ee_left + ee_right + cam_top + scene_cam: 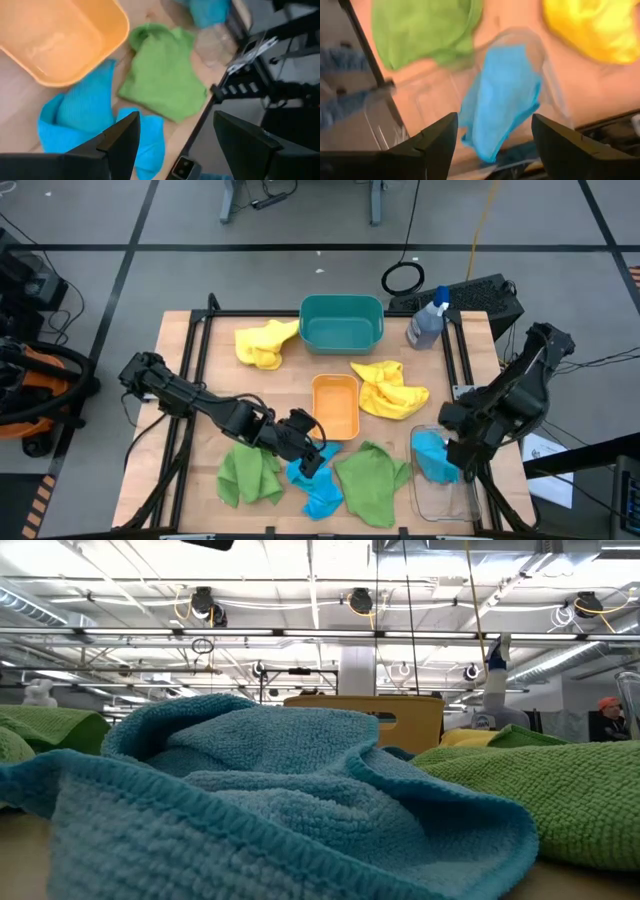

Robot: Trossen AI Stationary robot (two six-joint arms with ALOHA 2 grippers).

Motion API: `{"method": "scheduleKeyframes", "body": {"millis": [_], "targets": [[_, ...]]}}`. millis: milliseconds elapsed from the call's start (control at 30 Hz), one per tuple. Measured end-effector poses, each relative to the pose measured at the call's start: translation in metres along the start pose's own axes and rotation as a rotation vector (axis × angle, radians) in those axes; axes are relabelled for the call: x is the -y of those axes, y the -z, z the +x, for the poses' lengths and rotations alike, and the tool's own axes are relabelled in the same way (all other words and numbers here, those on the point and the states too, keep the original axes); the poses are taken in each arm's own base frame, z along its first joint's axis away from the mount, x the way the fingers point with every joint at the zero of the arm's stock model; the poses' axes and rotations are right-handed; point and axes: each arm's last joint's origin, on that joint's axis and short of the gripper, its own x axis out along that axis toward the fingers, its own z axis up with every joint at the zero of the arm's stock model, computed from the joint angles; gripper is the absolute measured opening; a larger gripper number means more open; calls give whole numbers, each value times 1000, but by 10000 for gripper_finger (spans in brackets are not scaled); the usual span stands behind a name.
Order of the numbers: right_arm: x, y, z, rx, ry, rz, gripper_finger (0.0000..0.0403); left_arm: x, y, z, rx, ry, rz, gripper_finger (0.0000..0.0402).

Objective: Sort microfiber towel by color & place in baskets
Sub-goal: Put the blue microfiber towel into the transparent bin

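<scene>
Grey floor (300, 220) crossed by dark lines; ceiling pipes (300, 635) overhead.

bright even overhead light; both wrist views motion-blurred.

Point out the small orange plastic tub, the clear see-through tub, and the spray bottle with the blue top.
Small orange plastic tub (335, 405), high view, its bare floor.
Clear see-through tub (447, 502), high view, its empty near end.
Spray bottle with blue top (427, 326), high view, its clear body.

Low view: blue towel (270, 800) against the lens hides most of the table, its near edge cut off; behind it the orange basket (385, 718) shows only its rim; right wrist view: clear basket (530, 75) blurred.
</scene>
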Motion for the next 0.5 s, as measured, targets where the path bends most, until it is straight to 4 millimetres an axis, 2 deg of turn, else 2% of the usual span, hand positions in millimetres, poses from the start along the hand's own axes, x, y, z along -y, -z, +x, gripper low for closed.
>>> {"method": "scheduleKeyframes", "body": {"millis": [233,500], "targets": [[1,-9,-27,188,-13,72,247,-7,24,23,-111,-111,54,270],[-1,-12,-29,247,-32,109,247,-18,54,66,-264,-215,122,355]]}}
